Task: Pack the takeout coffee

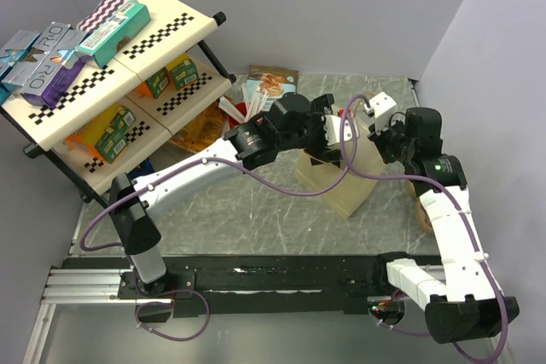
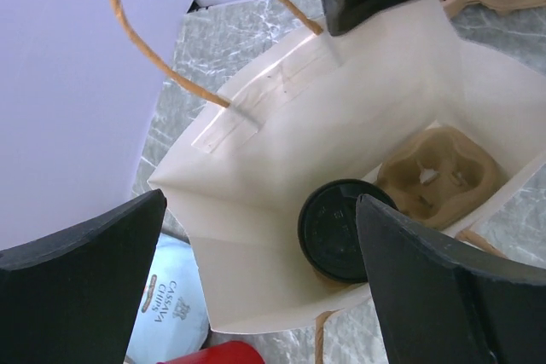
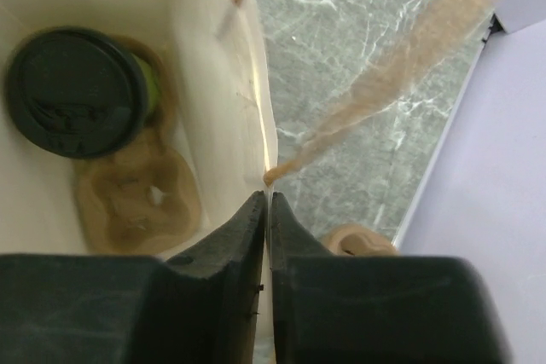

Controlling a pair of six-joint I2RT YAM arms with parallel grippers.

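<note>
Where print can be read, it's on one thing only: a pale pouch (image 2: 166, 296) outside the paper bag (image 2: 281, 125), marked "CASSAVA CHIPS". A red cup (image 2: 213, 354) shows its edge just beside it. Lettering on the purple-and-white box (image 1: 47, 64) on the rack's top shelf is too small to read w/ certainty. A teal box (image 1: 115, 27) lies next to it.

Bag contents: 1 takeout coffee (image 2: 337, 229) — green cup w/ a round black lid (image 3: 75, 91) on. It stands upright at the bottom, seated in 1 well of a tan pulp carrier (image 2: 439, 172). The carrier shows 2 wells, and the 2nd shows only its bare bottom. The bag has 2 twine handles (image 2: 162, 66) and stands open on the marbled table (image 1: 256, 219), approx. centre, under both wrists.

Left gripper (image 2: 260, 206) hovers over the bag mouth, jaws spread wide, w/ the coffee below and apart from both fingers. Right gripper (image 3: 267, 202) is pinched tight on the bag's side wall at the rim — fingers nearly meeting, just the paper between.

Rack (image 1: 175, 19) at left has 2 checker-edged tiers. The lower tier carries at least 3 green-and-orange cartons (image 1: 111, 130).
</note>
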